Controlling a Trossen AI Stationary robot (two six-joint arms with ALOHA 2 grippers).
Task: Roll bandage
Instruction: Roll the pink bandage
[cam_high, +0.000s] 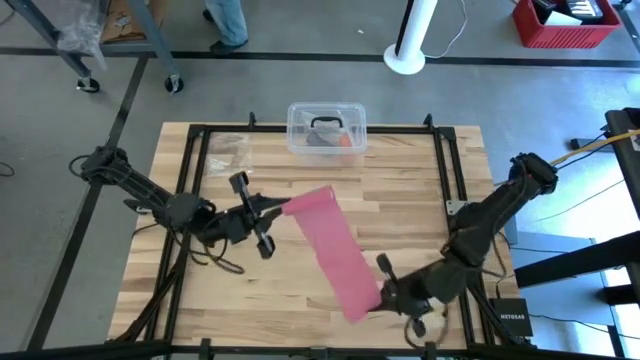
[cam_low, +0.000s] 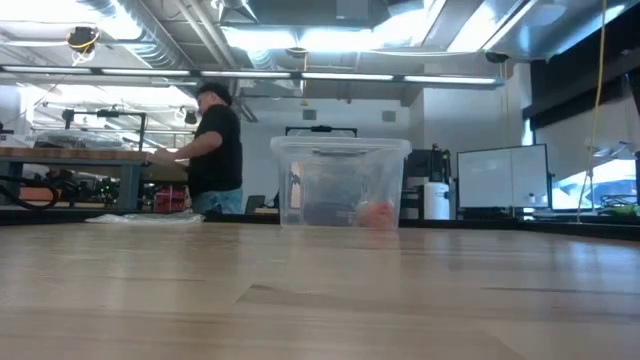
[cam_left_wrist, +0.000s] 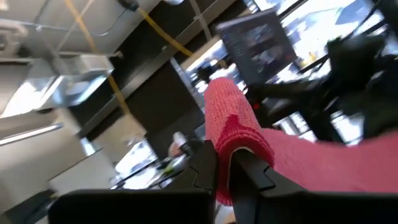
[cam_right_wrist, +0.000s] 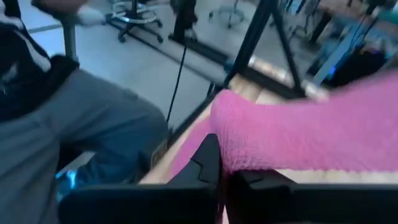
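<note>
Bandage (cam_high: 335, 250) lay stretched slantwise between tools. Left tool (cam_high: 272, 209) pinched far end near box (cam_high: 326, 128); right tool (cam_high: 383, 296) pinched near end.

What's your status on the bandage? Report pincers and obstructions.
Left pincer shut on one end of the bandage. Right pincer shut on the other end. Strip stretched between them above the table, unrolled. Clear box stands off behind, not in the way.
</note>
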